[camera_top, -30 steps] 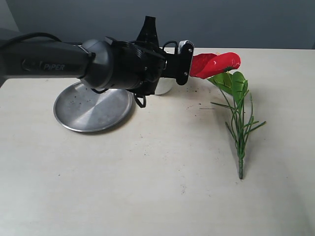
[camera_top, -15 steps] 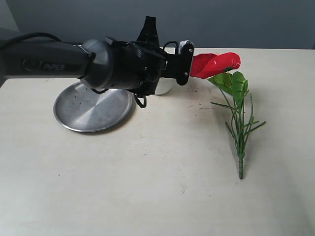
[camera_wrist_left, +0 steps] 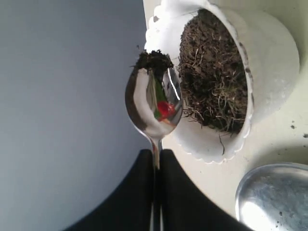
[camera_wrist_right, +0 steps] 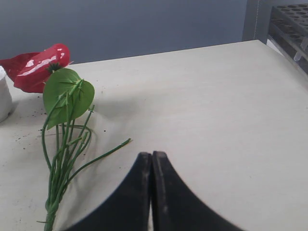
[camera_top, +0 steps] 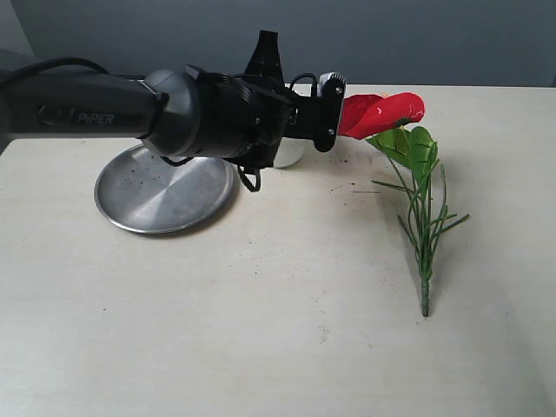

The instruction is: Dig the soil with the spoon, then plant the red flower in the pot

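One steel plate lies flat on the left of the table, bare but for a few dark specks. Just right of it, the left arm reaches across from the left edge, its bulky black wrist hiding most of the pot, of which only a white sliver shows below the wrist in the exterior view. The left gripper is clenched on the spoon: in the wrist view the two black fingers press together on the thin handle, and the bowl sticks out beyond them, held above the table. A small clump of dark soil sits at the tip of the bowl, right at the pot's scalloped rim. The pot itself is filled with fibrous brown earth and roots to below the rim, and it stands just beside the plate.

Right of the pot, scattered crumbs dot the table. The flower lies flat on its side right of centre, its red bloom toward the far side and close to the pot, the green leaves just nearer than it, and the thin stem and grassy blades trailing toward the near edge. Nothing grips it.

The right gripper shows only in its own wrist view, fingers pressed together with nothing between them, over bare table right of the flower's stem.
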Tool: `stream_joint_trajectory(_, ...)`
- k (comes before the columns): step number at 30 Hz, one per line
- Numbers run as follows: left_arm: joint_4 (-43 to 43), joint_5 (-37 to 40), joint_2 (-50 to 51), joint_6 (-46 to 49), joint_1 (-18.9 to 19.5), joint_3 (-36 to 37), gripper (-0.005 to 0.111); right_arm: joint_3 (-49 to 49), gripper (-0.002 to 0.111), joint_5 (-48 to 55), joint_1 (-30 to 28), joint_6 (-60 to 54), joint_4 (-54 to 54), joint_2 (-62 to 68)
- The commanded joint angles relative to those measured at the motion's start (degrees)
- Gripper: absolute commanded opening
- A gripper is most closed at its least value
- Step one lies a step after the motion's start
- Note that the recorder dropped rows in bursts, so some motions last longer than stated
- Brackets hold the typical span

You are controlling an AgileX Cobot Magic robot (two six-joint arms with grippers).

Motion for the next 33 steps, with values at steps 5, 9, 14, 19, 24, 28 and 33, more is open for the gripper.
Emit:
stream_joint_trajectory(5,-2.41,-0.10,-0.62,-0.49,-0.42,-0.24,0.000,0.11,0.000,-0.59,0.02,-0.06,-0.25,-0.24)
stream_joint_trajectory(9,-2.30,-0.09,-0.62,-5.84,-0.42,-0.24,0.000,0.11,0.000,-0.59,0.02,-0.06,-0.25,-0.24)
stream_joint_trajectory(14,-2.20,-0.85,-0.62,-17.19,0.94,-0.24,0.000,0.11,0.000,-0.59,0.02,-0.06,-0.25,-0.24)
stream_joint_trajectory(19,-2.30,-0.52,-0.62,-33.50,1.23,-0.24,0.000,0.11,0.000,-0.59,0.02,-0.06,-0.25,-0.24)
stream_joint_trajectory(24,-2.64,-1.83,-0.62,-46.23,1.23,-0.24,0.000,0.11,0.000,-0.59,0.02,-0.06,-0.25,-0.24)
stream_joint_trajectory(28,-6.16,-3.30,-1.09,-50.97,1.23,-0.44,0.000,0.11,0.000,-0.59,0.02,-0.06,-0.25,-0.24)
stream_joint_trajectory(33,-7.59,-4.15,-1.86,-52.99,1.23,-1.93,0.000,0.11,0.000,-0.59,0.02,-0.06,-0.07,-0.24)
